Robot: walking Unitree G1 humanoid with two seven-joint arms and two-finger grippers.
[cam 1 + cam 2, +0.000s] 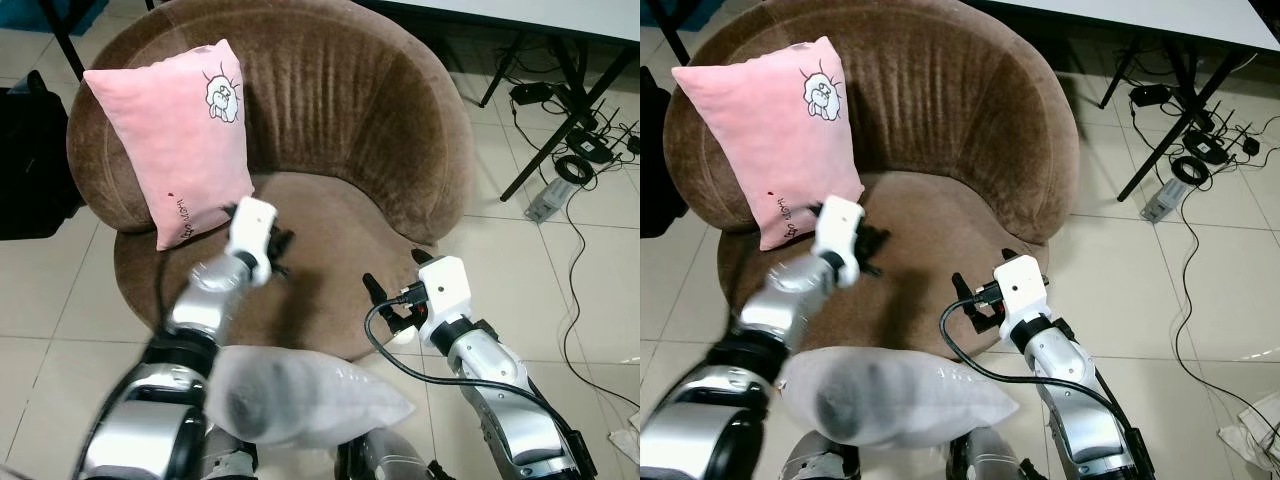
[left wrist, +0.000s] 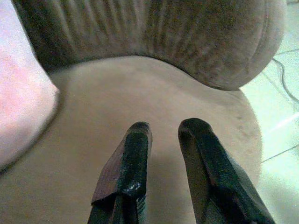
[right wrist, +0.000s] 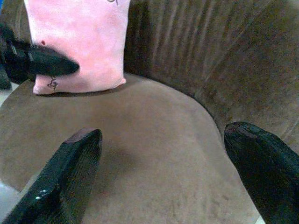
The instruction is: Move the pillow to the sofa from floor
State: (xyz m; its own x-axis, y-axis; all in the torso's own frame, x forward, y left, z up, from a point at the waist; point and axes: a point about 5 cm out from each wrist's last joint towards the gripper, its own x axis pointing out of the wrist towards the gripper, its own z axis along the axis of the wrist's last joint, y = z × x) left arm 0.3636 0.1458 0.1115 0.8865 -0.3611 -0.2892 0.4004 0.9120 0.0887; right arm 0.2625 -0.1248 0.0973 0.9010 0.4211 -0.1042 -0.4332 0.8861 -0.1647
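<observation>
Both arms are silver, built of rounded metallic segments joined by black rings. Each wrist ends in a white boxy housing, and from it spring two long black fingers. The left gripper [image 2: 161,163] has glossy, tapered fingers with a small gap between them; the right gripper [image 3: 163,182] has broad, matte-black fingers with rounded tips. A thick black cable loops from the right wrist housing down along the forearm. The left arm is blurred.
</observation>
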